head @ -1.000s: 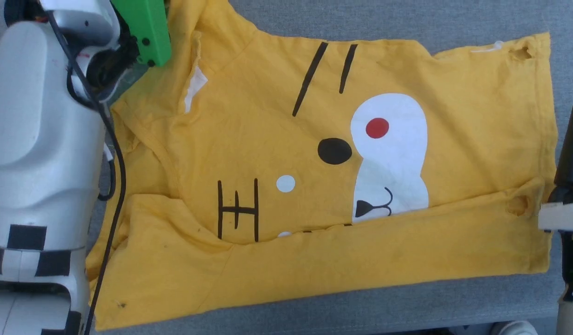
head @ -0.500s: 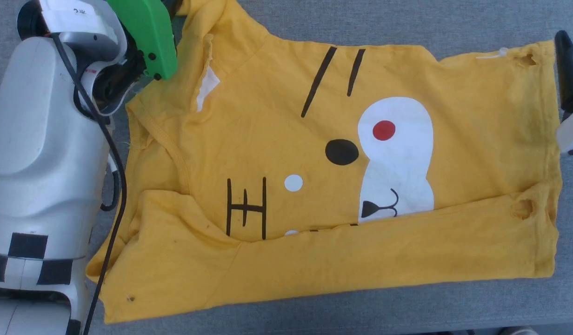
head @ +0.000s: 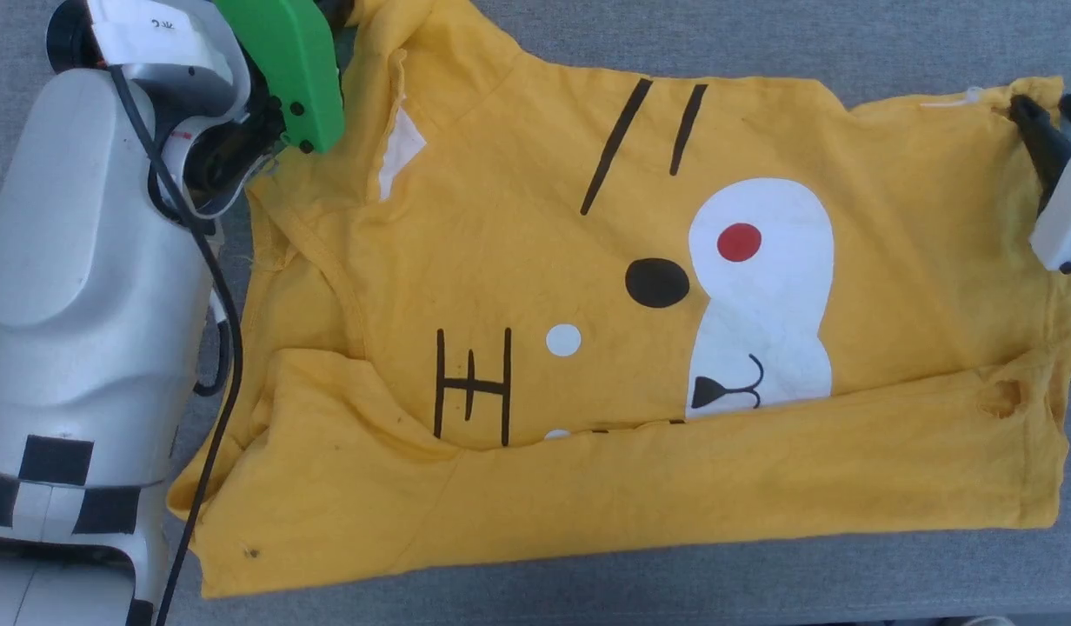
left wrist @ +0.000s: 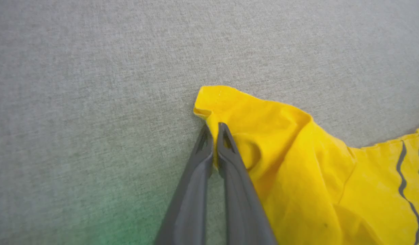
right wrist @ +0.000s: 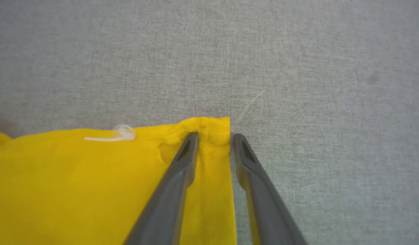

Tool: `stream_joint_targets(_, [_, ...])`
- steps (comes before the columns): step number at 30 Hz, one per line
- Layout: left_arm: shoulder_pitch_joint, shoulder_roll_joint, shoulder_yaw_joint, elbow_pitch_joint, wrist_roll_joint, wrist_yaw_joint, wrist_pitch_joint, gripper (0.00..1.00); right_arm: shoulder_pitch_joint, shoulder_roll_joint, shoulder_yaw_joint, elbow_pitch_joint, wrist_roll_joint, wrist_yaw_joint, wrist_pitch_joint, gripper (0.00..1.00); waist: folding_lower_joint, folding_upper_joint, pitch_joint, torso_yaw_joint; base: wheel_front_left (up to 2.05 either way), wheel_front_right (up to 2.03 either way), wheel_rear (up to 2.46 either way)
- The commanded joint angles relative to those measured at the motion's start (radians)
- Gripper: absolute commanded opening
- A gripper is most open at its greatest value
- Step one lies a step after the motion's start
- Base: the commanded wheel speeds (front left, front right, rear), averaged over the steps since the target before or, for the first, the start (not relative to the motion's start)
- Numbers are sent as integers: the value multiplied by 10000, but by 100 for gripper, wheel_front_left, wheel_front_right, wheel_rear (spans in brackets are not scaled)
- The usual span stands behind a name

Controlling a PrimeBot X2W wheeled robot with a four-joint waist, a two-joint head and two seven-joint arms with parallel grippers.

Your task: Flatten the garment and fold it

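Head view first: the garment (head: pixel 535 287) is lying print-up on the grey desk (head: pixel 761 35), spread pretty flat. The near long edge is already turned up over the bottom of the cartoon face, so I'd call that one lengthwise fold done. The far half isn't folded yet and neither is any crosswise fold, so maybe a third of the way in, by my guess. There are a couple of small holes near the right-hand edge. The left arm (head: pixel 83 261) sits at the far left corner. The right tool (head: pixel 1047 109) is at the far right corner, dark fingers over the fabric.

Left wrist view: the left tool (left wrist: pixel 213 131) has its fingers pressed together with a sliver of yellow pinched between them, right at the bunched-up sleeve corner. So it's clamped on the shirt.

Right wrist view: the fingers are spread apart, straddling the corner. One finger lies on the cloth and the other is just off its edge on the desk. Nothing is gripped yet.

Writing-wise, not much. The white neck tag (head: pixel 398 152) looks blank from here. A white sticker (head: pixel 157 22) on the left arm has a dark scrawl I can't read. The black strokes on the print are just stripes, and there's no brand anywhere.
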Motion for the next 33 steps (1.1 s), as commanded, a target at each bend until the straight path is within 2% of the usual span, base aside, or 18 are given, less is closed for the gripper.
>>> stream_joint_targets(1, [-74, 40, -47, -61, -81, -52, -76, 0, -99, -10, 105, 214, 27, -13, -60, 0, 1, 0, 10, 23, 0, 0, 0])
stream_joint_targets(8, [60, 225, -223, -441, -669, -70, -976, 0, -113, -82, 16, 456, -74, -13, -1147, 0, 1, 0, -249, 150, 0, 0, 0])
stream_joint_targets(18, [1269, 1230, -487, -1592, -1767, -73, -2261, 0, 837, -27, -142, 289, 298, -13, -2431, 0, 1, 0, -1282, 291, 0, 0, 0])
stream_joint_targets(25, [2487, 1608, -190, -2351, -2319, -74, -2716, 0, 1587, 94, -280, 82, 547, -13, -3033, 0, 1, 0, -1999, 394, 0, 0, 0])
stream_joint_targets(33, [3797, 1904, -49, -3444, -2646, 22, -2798, 0, 2469, 211, -484, -465, 793, -13, -3249, 0, 1, 0, -2636, 488, 0, 0, 0])
